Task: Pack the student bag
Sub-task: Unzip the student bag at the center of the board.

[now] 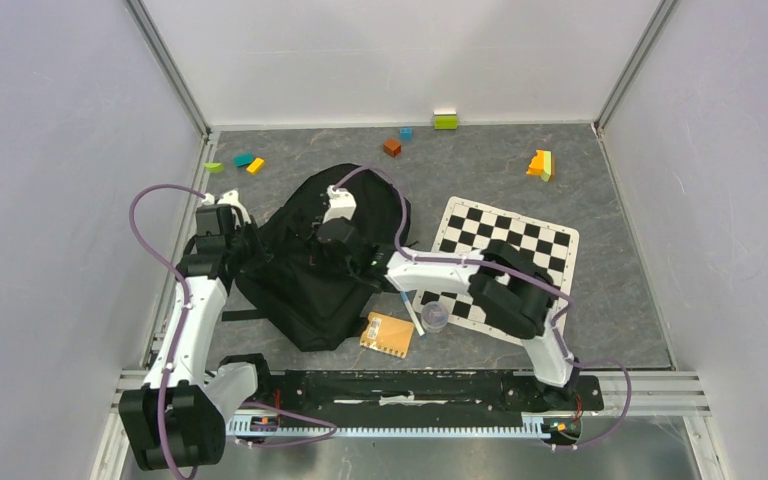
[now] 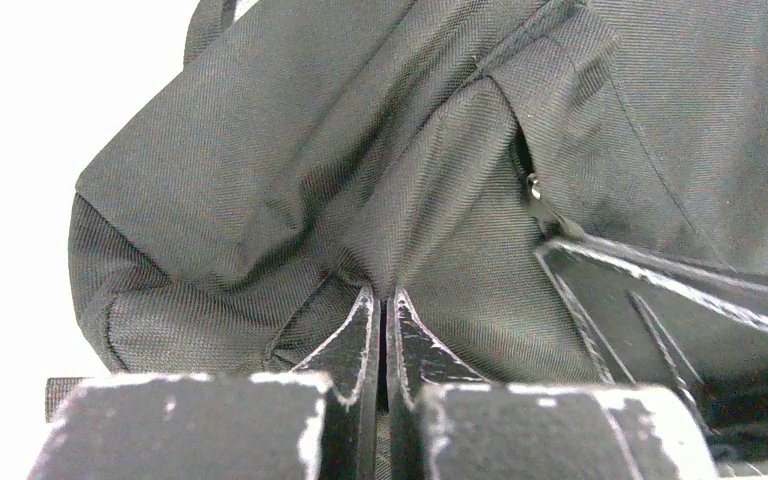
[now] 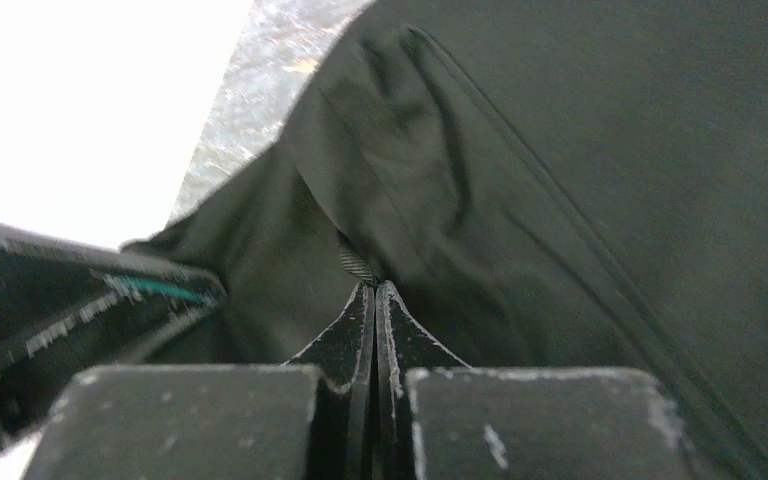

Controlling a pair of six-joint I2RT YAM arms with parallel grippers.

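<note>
The student bag [image 1: 310,275], a large black fabric backpack, lies on the left part of the table. My left gripper [image 1: 247,247] is at its left edge. In the left wrist view the left gripper [image 2: 382,296] is shut, with a fold of the bag's fabric [image 2: 430,200] pinched at its tips. My right gripper [image 1: 334,243] is over the bag's top middle. In the right wrist view the right gripper [image 3: 372,287] is shut at the bag's fabric [image 3: 520,180], with a small ribbed tab [image 3: 356,264] at its tips. The bag's inside is hidden.
A black-and-white checkered board [image 1: 520,245] lies right of the bag, partly under the right arm. An orange card [image 1: 387,334], a white pen [image 1: 411,312] and a small clear cup [image 1: 435,317] lie by the bag's near right corner. Coloured blocks [image 1: 392,147] lie along the back.
</note>
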